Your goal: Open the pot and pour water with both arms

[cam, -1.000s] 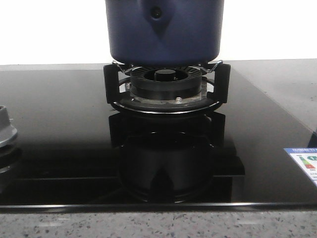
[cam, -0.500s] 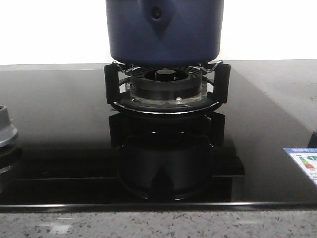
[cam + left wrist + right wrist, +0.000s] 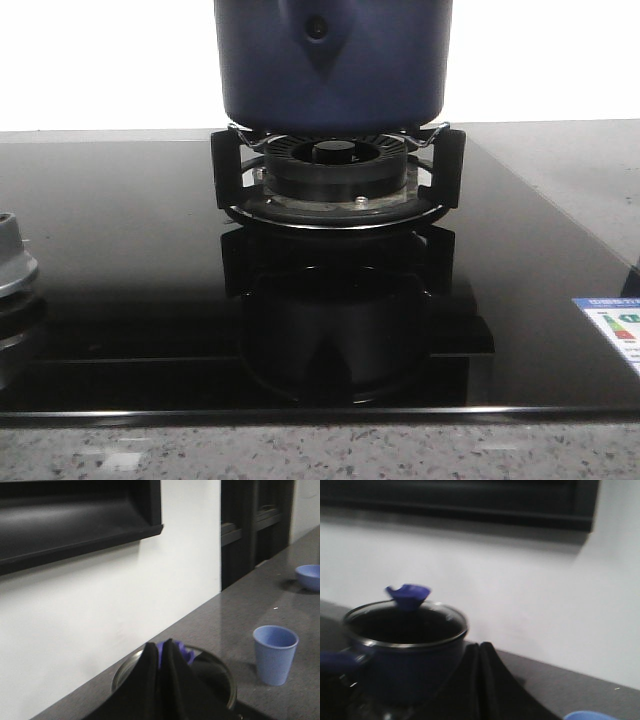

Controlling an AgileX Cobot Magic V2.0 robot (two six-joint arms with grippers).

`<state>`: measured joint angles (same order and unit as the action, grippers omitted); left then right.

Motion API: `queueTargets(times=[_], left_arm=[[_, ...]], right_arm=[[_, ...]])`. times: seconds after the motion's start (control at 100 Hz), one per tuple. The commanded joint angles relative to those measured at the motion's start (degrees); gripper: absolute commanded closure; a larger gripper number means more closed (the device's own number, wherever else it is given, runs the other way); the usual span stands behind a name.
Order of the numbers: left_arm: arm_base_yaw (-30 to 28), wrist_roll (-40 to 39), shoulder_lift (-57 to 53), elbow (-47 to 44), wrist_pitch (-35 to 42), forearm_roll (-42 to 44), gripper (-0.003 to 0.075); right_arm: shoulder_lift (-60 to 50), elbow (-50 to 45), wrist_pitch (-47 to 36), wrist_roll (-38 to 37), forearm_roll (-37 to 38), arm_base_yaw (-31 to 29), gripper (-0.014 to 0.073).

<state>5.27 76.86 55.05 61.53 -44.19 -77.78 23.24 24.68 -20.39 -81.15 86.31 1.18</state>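
The pot (image 3: 332,62) fills the top centre of the front view — dark navy, matte, with its pointed handle mount and single rivet facing the camera. It sits on the black burner grate (image 3: 337,180), whose prongs rise at either side of the pot's rounded base, and the burner cap shows beneath it in the middle. Grate and pot are mirrored in the glossy black cooktop (image 3: 120,260). A grey knob (image 3: 12,262) pokes in at the left edge, a coloured label (image 3: 615,328) lies at the lower right, and the speckled counter (image 3: 320,452) runs along the bottom.

In the right wrist view the pot (image 3: 402,650) stands at the lower left with a glass lid on it, topped by a blue knob (image 3: 409,596); the right end effector (image 3: 480,680) is at bottom centre, its dark fingers pressed together on nothing, just beside the pot's wall.

In the left wrist view the left end effector (image 3: 161,677) is likewise closed and empty, fingers meeting in front of the lid (image 3: 220,672). A blue cup (image 3: 275,654) stands upright at the right, and a blue bowl (image 3: 309,576) sits well beyond it at the upper right edge.
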Motion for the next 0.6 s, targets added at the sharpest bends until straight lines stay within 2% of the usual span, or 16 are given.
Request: queueTargets(times=[0.0, 0.07, 0.2, 0.36, 0.59], left_arm=[[-0.2, -0.8, -6.6, -5.1, 6.4, -1.8, 0.0741], [0.0, -0.8, -11.6, -11.3, 11.8, -1.8, 0.0741], [0.0, -0.8, -20.2, -21.8, 17.1, -1.8, 0.0741], [0.0, -0.8, -27.1, -31.0, 18.2, -4.5, 0.0741], [0.0, -0.8, -30.1, -35.2, 18.0, -5.1, 0.0741]], right_arm=[[0.2, 0.8, -6.2, -12.2, 11.8, 0.5, 0.0658], [0.2, 0.8, -10.9, -21.4, 21.4, 0.5, 0.0658], [0.2, 0.3, -17.8, -22.1, 21.4, 0.5, 0.0658], [0.2, 0.3, -19.4, -22.1, 21.4, 0.5, 0.0658], [0.2, 0.3, -19.3, -22.1, 21.4, 0.5, 0.0658]])
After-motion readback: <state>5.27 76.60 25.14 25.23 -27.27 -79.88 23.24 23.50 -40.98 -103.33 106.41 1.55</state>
